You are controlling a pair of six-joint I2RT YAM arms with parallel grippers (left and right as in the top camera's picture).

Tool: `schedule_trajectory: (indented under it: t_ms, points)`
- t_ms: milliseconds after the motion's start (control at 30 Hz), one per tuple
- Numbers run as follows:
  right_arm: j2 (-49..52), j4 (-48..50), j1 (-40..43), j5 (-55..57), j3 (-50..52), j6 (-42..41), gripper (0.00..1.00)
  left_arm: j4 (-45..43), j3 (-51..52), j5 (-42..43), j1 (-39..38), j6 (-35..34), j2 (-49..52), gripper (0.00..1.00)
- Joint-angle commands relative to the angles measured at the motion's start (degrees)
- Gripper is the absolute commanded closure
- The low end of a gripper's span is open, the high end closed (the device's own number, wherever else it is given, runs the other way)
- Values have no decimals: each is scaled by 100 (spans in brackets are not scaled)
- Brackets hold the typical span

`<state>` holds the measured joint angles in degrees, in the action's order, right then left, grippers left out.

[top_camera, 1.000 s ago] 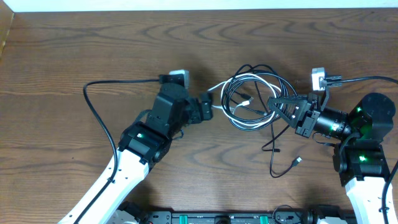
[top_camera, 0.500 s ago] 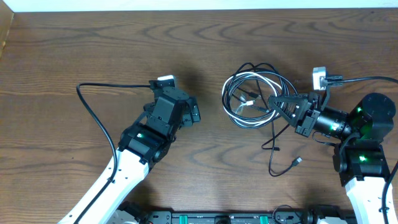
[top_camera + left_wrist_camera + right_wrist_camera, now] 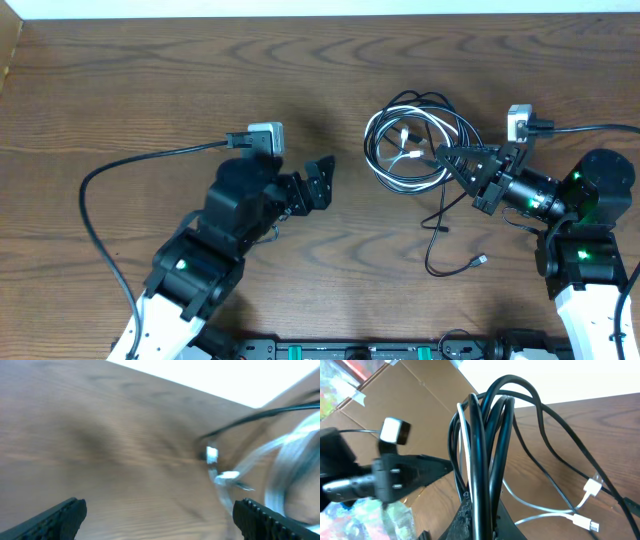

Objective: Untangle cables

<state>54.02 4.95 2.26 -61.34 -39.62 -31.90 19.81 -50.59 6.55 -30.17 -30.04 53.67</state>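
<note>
The cables (image 3: 412, 145) lie as a loose coil of black and white cords right of the table's middle. One black tail (image 3: 440, 235) trails toward me and ends in a small plug (image 3: 481, 260). My right gripper (image 3: 450, 158) is shut on the coil's right side. In the right wrist view its jaws (image 3: 481, 515) pinch several black cords (image 3: 485, 445), with a white cord (image 3: 463, 435) beside them and white plugs (image 3: 592, 487) beyond. My left gripper (image 3: 321, 183) stands wide open left of the coil, apart from it. The left wrist view shows bare wood between its fingers (image 3: 65, 515) and blurred cables (image 3: 280, 455) at right.
The left arm's own thick black cable (image 3: 100, 185) loops over the table at left, and the right arm's cable (image 3: 590, 127) runs off to the right. The table's far edge (image 3: 320, 15) meets a white strip. Cardboard (image 3: 420, 400) shows behind the coil in the right wrist view.
My left gripper has risen and turned slightly, staying left of the coil. My right gripper has shifted the coil slightly up and to the right.
</note>
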Motion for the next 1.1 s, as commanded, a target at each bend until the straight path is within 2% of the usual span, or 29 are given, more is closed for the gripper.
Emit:
schedule_trajectory:
  t_ms: [0,100,267,467,567,900,1000,1033,1067]
  points:
    - [0,22,-46,4,-87,319,99,-118,2,1078,-2,-181,-57,2]
    - [0,20,-50,-85,-87,350,99,-131,2,1408,-4,-269,44,2]
    - [0,17,-50,-212,-87,431,99,-448,2,1637,-9,-940,234,2]
    - [0,17,-50,-227,-87,476,99,-1113,2,2247,-13,-1062,442,2]
    - [0,20,-50,-225,-87,479,99,-1198,2,2288,-35,-1408,520,2]
    - [0,-48,-50,-238,-87,479,99,-1873,2,2277,-474,-1421,850,0]
    - [0,-105,-50,-251,-87,479,99,-1956,2,2247,-474,-1421,944,22]
    - [0,-111,-50,-251,-87,479,99,-1978,2,2245,-474,-1421,968,27]
    - [0,-111,-50,-251,-87,479,99,-2000,2,2245,-474,-1423,1001,28]
